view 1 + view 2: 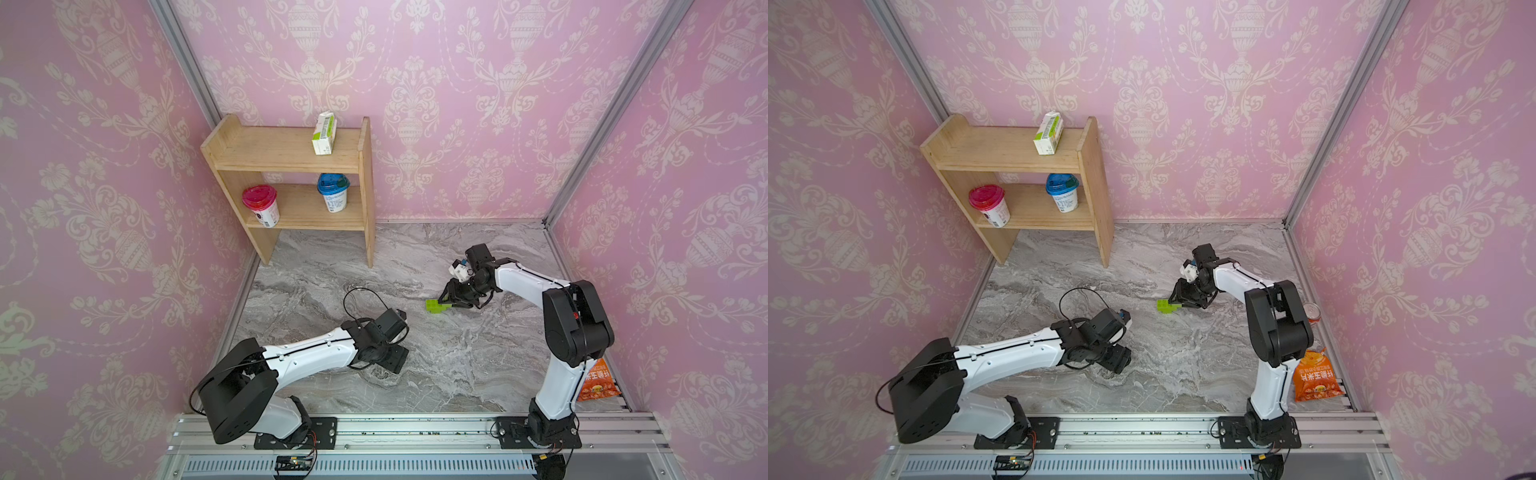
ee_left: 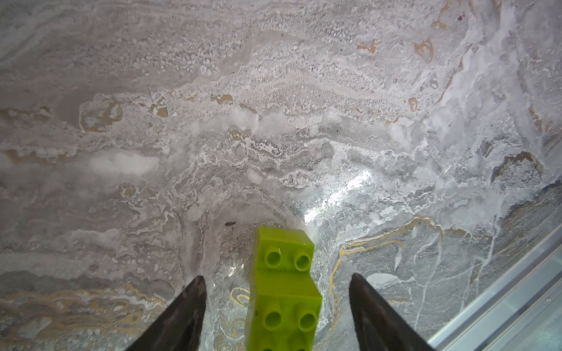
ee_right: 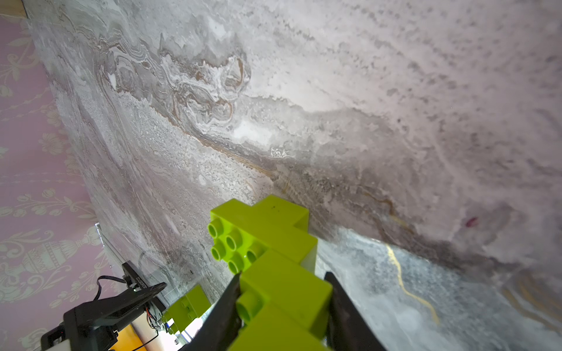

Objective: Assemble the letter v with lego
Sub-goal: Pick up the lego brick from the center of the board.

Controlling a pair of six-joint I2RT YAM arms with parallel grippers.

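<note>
Two stepped pieces of lime-green lego show, and no whole letter v is in view. My right gripper [image 3: 282,275] is shut on one stepped piece [image 3: 264,231], which reaches out past the fingertips low over the marble table. In both top views that piece [image 1: 436,306] [image 1: 1168,306] sticks out to the left of the right gripper [image 1: 451,299]. My left gripper [image 2: 276,276] is open, and a second stepped piece [image 2: 284,282] lies between its fingers with a gap on each side. In both top views the left gripper [image 1: 395,359] [image 1: 1119,359] hides that piece.
A wooden shelf [image 1: 291,183] at the back left carries a carton [image 1: 324,134], a red-lidded cup [image 1: 262,205] and a blue-lidded cup [image 1: 333,192]. An orange snack bag [image 1: 598,382] and a can [image 1: 1312,311] sit by the right wall. An aluminium rail [image 1: 415,432] runs along the front.
</note>
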